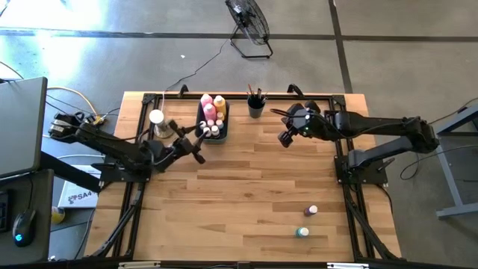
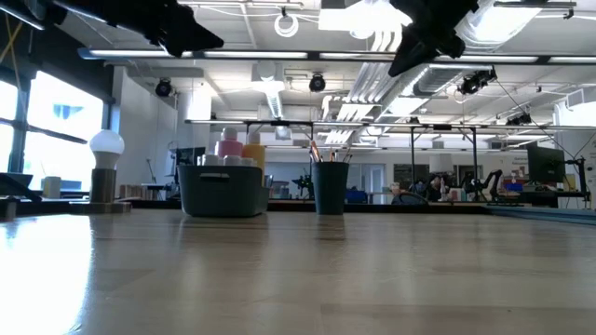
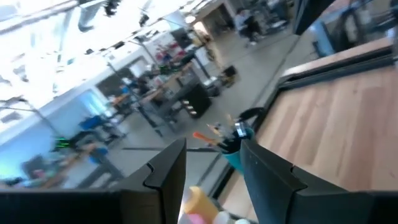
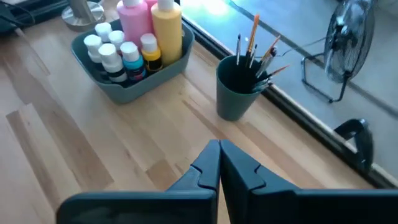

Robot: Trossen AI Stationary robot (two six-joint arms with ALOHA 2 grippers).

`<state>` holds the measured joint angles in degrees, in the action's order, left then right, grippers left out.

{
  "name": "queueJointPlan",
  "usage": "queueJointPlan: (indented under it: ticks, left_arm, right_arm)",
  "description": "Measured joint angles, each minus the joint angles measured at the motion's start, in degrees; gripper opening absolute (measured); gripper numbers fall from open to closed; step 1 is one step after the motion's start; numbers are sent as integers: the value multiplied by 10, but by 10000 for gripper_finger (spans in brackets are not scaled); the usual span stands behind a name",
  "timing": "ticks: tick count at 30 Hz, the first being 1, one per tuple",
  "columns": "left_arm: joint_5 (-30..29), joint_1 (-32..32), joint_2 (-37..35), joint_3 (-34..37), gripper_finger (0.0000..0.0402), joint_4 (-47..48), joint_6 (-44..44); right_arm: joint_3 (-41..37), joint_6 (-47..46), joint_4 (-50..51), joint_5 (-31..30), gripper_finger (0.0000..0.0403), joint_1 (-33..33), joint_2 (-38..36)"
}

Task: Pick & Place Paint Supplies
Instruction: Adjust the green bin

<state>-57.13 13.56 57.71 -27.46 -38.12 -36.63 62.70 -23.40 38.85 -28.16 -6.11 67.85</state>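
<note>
High view shows two small bottles (image 1: 307, 222) standing upright near the front right, nearer the shut, empty right gripper (image 1: 287, 139) than the half-open, empty left gripper (image 1: 200, 146).

Pink bottle (image 4: 132, 17), yellow bottle (image 4: 166, 25), grey-blue bin (image 4: 134, 84).

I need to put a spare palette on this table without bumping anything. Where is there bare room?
The wide middle of the table is bare, from the bin and brush cup at the far edge to two small bottles near the right front. The left front is bare too. It is crowded at the far edge, where the left gripper and right gripper hover.
</note>
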Motion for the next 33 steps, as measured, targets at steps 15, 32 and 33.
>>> queueJointPlan:
  ticks: [15,32,33]
  left_arm:
    - [551,-231,0,0,150,109,221]
    - [535,-229,0,0,150,146,220]
    - [535,-229,0,0,150,146,220]
  right_arm:
    - [0,-158,30,48,2,82,6]
    - [0,-473,191,56,2,266,7]
    - [0,-490,201,66,2,273,7]
